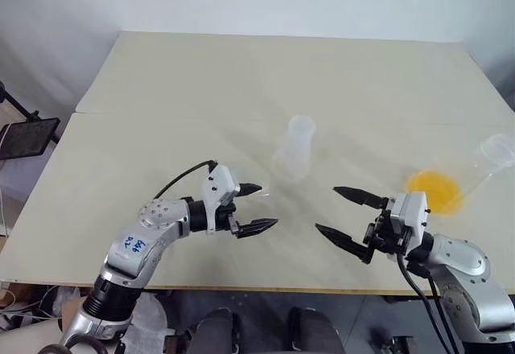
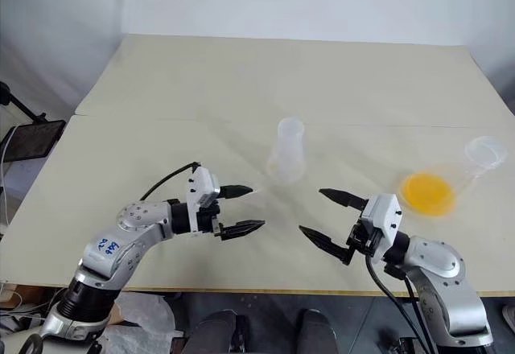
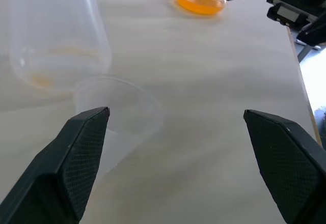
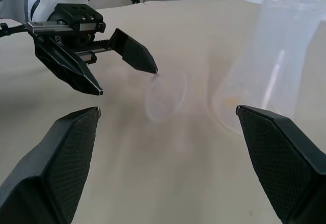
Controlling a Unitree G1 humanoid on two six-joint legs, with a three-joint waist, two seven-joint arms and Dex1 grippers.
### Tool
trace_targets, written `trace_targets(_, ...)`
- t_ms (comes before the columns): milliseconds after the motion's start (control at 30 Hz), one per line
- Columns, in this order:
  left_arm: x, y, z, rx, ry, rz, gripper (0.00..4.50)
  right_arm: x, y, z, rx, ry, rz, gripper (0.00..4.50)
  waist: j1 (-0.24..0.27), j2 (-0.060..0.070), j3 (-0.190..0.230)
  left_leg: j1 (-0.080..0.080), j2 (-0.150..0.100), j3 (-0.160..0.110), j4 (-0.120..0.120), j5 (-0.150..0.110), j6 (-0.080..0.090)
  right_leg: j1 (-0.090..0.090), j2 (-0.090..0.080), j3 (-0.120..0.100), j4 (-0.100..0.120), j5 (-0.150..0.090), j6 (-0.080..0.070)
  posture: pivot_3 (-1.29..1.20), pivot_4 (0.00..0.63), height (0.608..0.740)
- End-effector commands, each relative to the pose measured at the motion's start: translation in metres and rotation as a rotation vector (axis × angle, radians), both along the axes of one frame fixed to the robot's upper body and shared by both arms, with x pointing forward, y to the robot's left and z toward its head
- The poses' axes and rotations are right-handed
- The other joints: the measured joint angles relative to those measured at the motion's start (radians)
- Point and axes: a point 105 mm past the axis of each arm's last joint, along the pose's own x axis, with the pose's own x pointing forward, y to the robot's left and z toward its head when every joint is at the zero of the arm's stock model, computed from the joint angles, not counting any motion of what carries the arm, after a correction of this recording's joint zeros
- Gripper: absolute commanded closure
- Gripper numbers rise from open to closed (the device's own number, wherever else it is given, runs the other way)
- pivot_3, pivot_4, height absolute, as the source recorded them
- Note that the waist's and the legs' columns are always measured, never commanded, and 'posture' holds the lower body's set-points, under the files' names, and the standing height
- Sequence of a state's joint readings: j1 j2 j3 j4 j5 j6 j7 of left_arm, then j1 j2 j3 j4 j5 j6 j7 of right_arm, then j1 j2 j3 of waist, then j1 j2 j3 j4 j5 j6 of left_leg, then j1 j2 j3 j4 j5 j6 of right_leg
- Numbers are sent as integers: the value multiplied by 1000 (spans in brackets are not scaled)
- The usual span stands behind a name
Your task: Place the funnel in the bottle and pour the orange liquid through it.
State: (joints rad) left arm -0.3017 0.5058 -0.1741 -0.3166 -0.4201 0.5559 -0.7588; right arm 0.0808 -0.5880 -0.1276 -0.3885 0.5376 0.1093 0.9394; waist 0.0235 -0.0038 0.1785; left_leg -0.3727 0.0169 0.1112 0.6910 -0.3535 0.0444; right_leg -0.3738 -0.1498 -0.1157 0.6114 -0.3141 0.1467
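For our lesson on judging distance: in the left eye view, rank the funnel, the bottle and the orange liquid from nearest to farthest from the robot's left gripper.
1. The funnel: lying right at the left gripper.
2. The bottle: upright, mid-table beyond it.
3. The orange liquid: far off on the robot's right.

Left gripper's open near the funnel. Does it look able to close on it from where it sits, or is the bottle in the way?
Probably yes. The left gripper is open, and the funnel lies on its side on the table just ahead of its fingers. The bottle stands upright beyond the funnel, not between them, so the way looks free.
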Motion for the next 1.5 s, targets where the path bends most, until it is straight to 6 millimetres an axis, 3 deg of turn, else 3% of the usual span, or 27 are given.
trace_targets(33, -5, 0, 9, -9, -42, 1, 15, -5, -3, 11, -2, -38, -2, 0, 2, 0, 0, 0, 0, 0, 0, 0, 0, 0, 0, 0, 0, 0, 0, 0, 150, 740)
trace_targets(233, 1, 7, 15, -66, -61, 113, 15, -7, -3, 10, -4, -29, 4, 0, 1, 0, 0, 0, 0, 0, 0, 0, 0, 0, 0, 0, 0, 0, 0, 0, 150, 740)
trace_targets(500, -1, 44, 14, -68, -85, 286, 15, -4, -6, 9, -9, -20, 6, 0, 1, 0, 0, 0, 1, 0, 0, 0, 0, 0, 0, 0, -1, 0, 0, 0, 150, 740)
trace_targets(1033, 1, 43, -5, 36, -24, 266, 15, 1, -4, 11, -13, -31, 28, 0, 0, 0, 0, 0, 0, 0, 0, 0, 0, 0, -1, 0, 0, 0, 0, 0, 150, 740)
trace_targets(1500, 8, 35, -4, 30, -37, 257, 15, 1, -3, 11, -8, -38, 15, 0, 0, 0, 0, 0, 0, 0, 0, 0, 0, 0, 0, 0, 0, 0, 0, 0, 150, 740)
